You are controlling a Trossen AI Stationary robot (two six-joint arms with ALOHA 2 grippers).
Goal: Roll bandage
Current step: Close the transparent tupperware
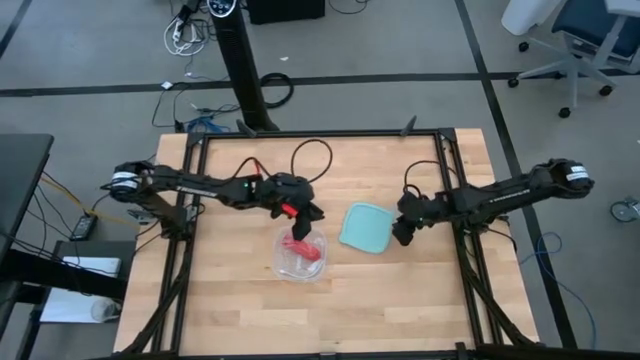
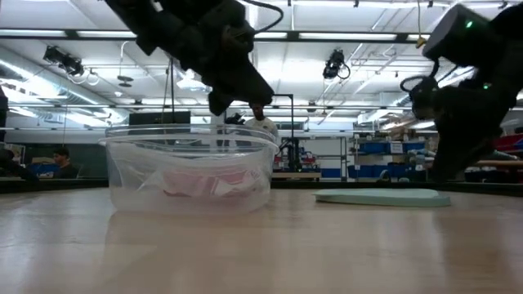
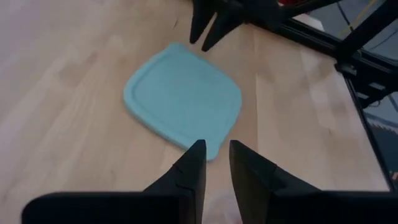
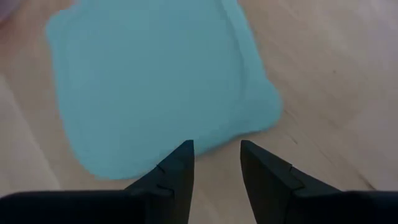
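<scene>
High view: the left end effector (image 1: 312, 217) hangs over the far rim of a clear container (image 1: 285, 265) on the worktop (image 1: 230, 300); the red bandage (image 1: 303, 247) lies inside. The right end effector (image 1: 402, 237) sits just right of the light-blue lid (image 1: 366, 228).

Low view: the bandage (image 2: 208, 183) rests on the container's floor.

Left wrist view: fingers (image 3: 188, 174) slightly apart, holding nothing.

Right wrist view: fingers (image 4: 171, 171) apart, empty, over the lid's edge.

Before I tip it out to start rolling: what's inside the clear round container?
The clear container holds the red bandage, lying loosely bunched on the bottom. The left gripper hangs over the container's rim and covers part of the inside, so anything under it can't be seen.
</scene>
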